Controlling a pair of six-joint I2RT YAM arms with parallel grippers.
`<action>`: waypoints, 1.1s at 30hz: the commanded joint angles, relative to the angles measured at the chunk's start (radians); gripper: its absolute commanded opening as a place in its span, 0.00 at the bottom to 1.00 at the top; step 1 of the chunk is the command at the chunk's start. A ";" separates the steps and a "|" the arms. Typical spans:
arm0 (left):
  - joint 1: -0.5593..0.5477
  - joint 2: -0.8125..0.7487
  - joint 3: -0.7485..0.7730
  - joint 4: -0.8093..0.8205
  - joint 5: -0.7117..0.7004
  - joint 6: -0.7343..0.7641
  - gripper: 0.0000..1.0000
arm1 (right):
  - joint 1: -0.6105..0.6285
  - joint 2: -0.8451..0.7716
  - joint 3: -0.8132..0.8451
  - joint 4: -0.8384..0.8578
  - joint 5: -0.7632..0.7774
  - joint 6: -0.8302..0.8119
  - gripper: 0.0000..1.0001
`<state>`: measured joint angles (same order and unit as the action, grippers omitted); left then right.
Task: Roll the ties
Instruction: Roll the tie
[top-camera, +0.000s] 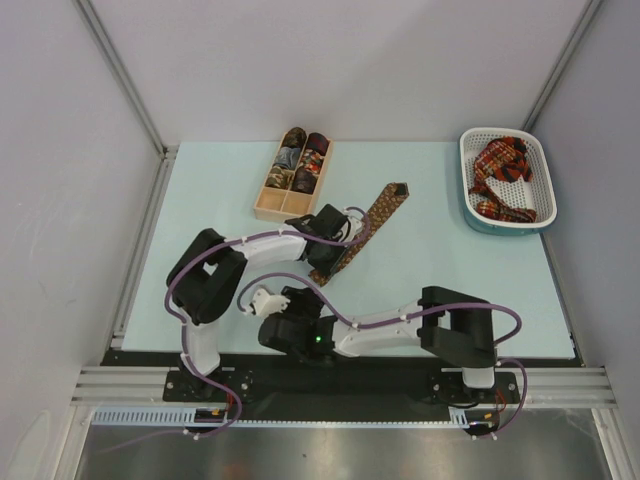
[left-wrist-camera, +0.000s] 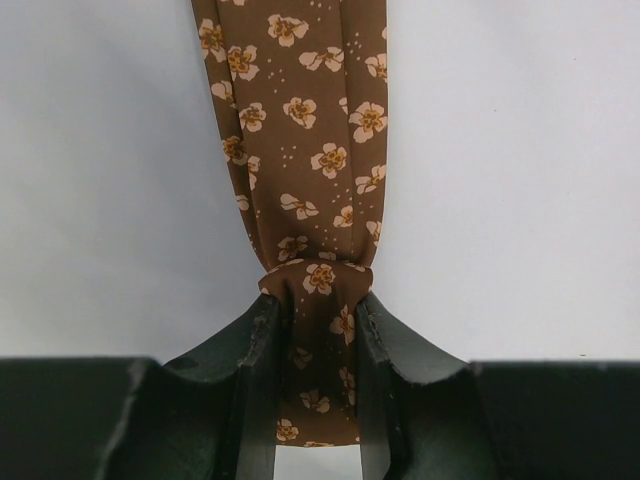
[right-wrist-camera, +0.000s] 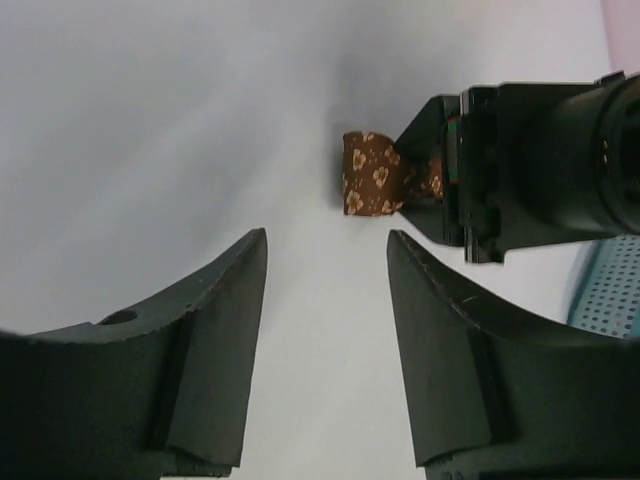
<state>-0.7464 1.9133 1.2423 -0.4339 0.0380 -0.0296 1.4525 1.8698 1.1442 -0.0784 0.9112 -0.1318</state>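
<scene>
The left hand (left-wrist-camera: 315, 305) was clenched on the brown tie (left-wrist-camera: 310, 150), its fingers (left-wrist-camera: 255, 345) pinching the cloth across its width so that it bunched at the grip. Seen from the right wrist, a short folded end of that tie sat at the left hand's tip. The right hand (right-wrist-camera: 325, 245) was released, jaws apart with nothing between them, pointed at the folded end from nearby.

To roll well, the turns probably need to stay tight and the edges stacked square. The free hand could steady the coil or the loose length so it feeds straight.

The tie was thin, soft cloth, brown with small cream-and-gold flowers. It lay diagonally on the table (top-camera: 450, 270), running towards the far right. Beyond it, the wooden divided box (top-camera: 265, 210) held finished rolls (top-camera: 300, 160), and the white basket (top-camera: 470, 200) held a red plaid tie (top-camera: 505, 175).
</scene>
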 joint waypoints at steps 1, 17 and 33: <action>0.002 0.055 0.014 -0.143 0.043 -0.035 0.28 | -0.026 0.069 0.117 -0.156 0.072 -0.005 0.57; 0.007 0.133 0.151 -0.335 0.063 -0.021 0.29 | -0.170 0.436 0.476 -0.515 0.121 0.047 0.60; 0.013 0.190 0.238 -0.445 0.057 -0.009 0.28 | -0.236 0.518 0.447 -0.612 0.045 0.115 0.47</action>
<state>-0.7364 2.0544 1.4853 -0.7193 0.0669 -0.0345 1.2514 2.3196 1.6073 -0.5930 1.0733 -0.0940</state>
